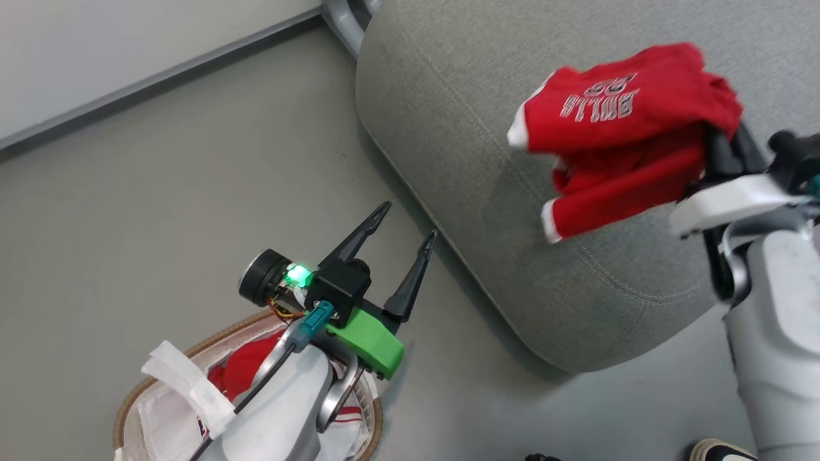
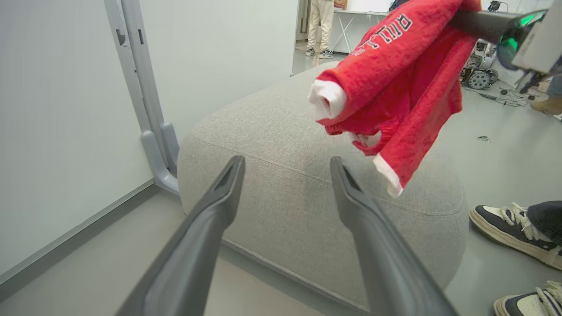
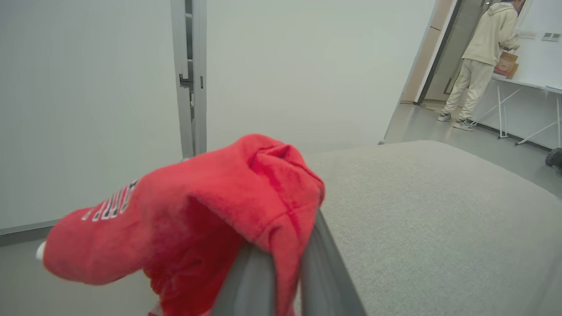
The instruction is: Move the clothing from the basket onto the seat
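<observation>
A red jersey [image 1: 624, 134] with white trim and lettering hangs in the air over the grey seat [image 1: 487, 166], clear of the cushion. My right gripper [image 1: 717, 141] is shut on the jersey [image 3: 197, 219], whose cloth drapes over its fingers [image 3: 307, 272]. The jersey [image 2: 395, 79] also hangs above the seat [image 2: 285, 184] in the left wrist view. My left gripper [image 1: 410, 221] is open and empty above the floor beside the seat's near edge. Beneath the left arm sits the basket [image 1: 192, 352] with red and white clothing [image 1: 246, 368] inside.
A grey wall post [image 2: 145, 101] stands beside the seat at a white wall. Someone's sneakers [image 2: 513, 237] rest on the floor to the seat's right. A person [image 3: 478, 61] stands at a table in the far room. Bare grey floor [image 1: 192, 192] lies left of the seat.
</observation>
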Controlling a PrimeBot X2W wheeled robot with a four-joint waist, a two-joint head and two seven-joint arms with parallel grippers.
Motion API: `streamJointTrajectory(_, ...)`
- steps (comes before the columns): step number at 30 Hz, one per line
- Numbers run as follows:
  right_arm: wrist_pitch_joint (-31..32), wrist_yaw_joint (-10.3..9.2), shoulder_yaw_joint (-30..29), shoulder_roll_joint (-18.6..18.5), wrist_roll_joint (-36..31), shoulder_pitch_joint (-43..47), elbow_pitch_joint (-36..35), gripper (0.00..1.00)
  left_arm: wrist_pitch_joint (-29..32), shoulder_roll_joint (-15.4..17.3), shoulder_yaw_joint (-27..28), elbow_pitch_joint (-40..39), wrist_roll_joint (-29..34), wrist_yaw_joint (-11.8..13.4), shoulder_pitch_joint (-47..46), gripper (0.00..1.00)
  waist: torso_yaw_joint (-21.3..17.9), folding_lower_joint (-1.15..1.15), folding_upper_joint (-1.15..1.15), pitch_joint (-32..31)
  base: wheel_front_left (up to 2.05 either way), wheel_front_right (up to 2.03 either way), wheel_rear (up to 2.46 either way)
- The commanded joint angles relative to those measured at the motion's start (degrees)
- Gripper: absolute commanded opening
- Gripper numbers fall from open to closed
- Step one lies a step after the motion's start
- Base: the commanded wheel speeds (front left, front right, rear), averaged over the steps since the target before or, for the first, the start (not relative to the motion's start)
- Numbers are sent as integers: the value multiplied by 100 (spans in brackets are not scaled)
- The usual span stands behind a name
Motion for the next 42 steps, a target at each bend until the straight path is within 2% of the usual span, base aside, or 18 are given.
streamJointTrajectory(1,-15,-8,-159,-84,-5,-301,93,0,3,115,59,-1,84,-34,-48,100,372,0,0,550,0,0,0)
streamJointTrajectory(2,-14,-8,-275,-273,-91,-517,181,0,3,154,72,-32,132,-57,-132,100,465,0,0,718,0,0,0)
streamJointTrajectory(7,-14,-8,-851,-739,-260,-1446,685,0,3,412,175,-230,235,-135,-372,100,801,0,0,1403,0,0,0)
streamJointTrajectory(16,-14,-8,-2012,-1461,-851,-2658,1544,0,3,727,200,-527,344,-225,-678,100,1250,0,0,2310,0,0,0)
streamJointTrajectory(17,-14,-8,-2100,-1503,-941,-2747,1616,0,3,757,222,-538,327,-231,-683,100,1296,0,0,2388,0,0,0)
streamJointTrajectory(24,-14,-8,-2890,-1065,-1575,-2812,1899,0,3,900,350,-576,267,-241,-574,100,1425,0,0,2614,0,0,0)
streamJointTrajectory(26,-14,-8,-2909,-874,-1684,-2731,2013,15,3,916,389,-583,256,-241,-563,100,1450,0,0,2631,0,0,0)
streamJointTrajectory(27,-14,-8,-2913,-794,-1708,-2669,2031,19,3,914,415,-576,260,-242,-563,100,1464,0,0,2628,0,0,0)
streamJointTrajectory(28,-14,-8,-2900,-729,-1703,-2606,2022,17,3,898,428,-565,254,-243,-566,100,1478,0,0,2615,0,0,0)
streamJointTrajectory(30,-14,-8,-2871,-595,-1625,-2427,1967,27,3,837,438,-546,249,-248,-590,100,1505,0,0,2569,0,0,0)
streamJointTrajectory(31,-14,-8,-2845,-531,-1609,-2293,1945,48,3,809,449,-530,239,-250,-592,100,1519,0,0,2531,0,0,0)
streamJointTrajectory(32,-14,-8,-2816,-478,-1589,-2189,1921,87,3,783,458,-524,243,-246,-594,100,1534,0,0,2494,0,0,0)
streamJointTrajectory(33,-14,-8,-2806,-427,-1546,-2066,1879,100,3,751,479,-516,236,-247,-593,100,1553,0,0,2447,0,0,0)
streamJointTrajectory(37,-14,-8,-2724,-242,-1394,-1563,1627,100,3,665,692,-440,165,-171,-505,100,1619,0,0,2239,0,0,0)
streamJointTrajectory(42,-14,-8,-2572,-35,-1145,-816,952,100,3,594,1053,-385,128,-108,-341,100,1735,0,0,1891,0,0,0)
